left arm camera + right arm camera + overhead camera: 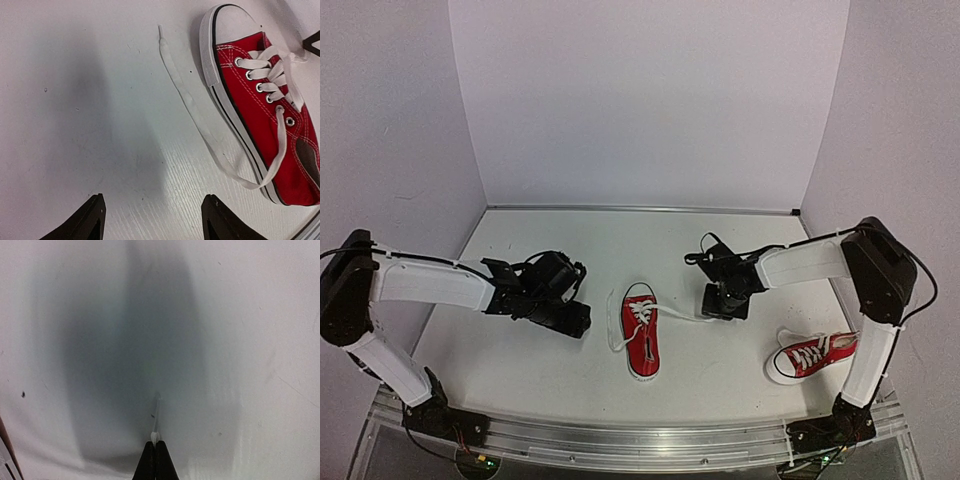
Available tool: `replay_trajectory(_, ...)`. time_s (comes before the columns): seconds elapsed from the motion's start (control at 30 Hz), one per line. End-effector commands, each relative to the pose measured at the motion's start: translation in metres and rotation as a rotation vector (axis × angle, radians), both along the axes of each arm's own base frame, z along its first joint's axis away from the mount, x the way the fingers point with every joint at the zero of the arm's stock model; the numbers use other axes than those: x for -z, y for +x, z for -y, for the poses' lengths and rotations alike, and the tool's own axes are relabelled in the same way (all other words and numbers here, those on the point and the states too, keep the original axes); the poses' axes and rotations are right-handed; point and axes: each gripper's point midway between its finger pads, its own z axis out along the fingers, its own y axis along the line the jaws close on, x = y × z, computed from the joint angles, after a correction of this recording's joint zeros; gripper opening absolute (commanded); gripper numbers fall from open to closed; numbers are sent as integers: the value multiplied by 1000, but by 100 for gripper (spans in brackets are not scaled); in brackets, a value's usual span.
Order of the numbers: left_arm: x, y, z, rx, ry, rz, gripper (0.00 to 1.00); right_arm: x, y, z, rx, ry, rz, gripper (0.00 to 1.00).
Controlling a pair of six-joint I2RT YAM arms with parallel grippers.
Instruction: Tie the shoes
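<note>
Right gripper [154, 444] pinches the lace tip [156, 421]
Left gripper [154, 201] spread wide over the tabletop [75, 100], red shoe [260, 115] at upper right

The left arm [425, 285] and right arm [805, 262] share one build: white shells on the long links, bulky black housings [880, 268] at the joints, and black bases [445, 420]. Thin black cables [430, 259] trail along each forearm and loop at the wrists. The left tool [155, 222] and right tool [155, 460] have matte black, tapered fingers [225, 225].
</note>
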Motion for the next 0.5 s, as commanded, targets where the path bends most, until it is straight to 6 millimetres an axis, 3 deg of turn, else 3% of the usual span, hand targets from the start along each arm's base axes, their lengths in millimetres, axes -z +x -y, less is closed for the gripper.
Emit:
replay_trajectory(0.0, -11, 33, 31, 27, -75, 30, 65, -21, -22, 13, -25, -6, -24, 0)
replay_trajectory(0.27, 1, 61, 59, 78, -44, 30, 55, -70, -25, 18, -35, 62, 86, 0)
replay_trajectory(0.47, 27, 71, 74, 91, -6, -14, 54, -92, -32, 21, -58, 98, 131, 0)
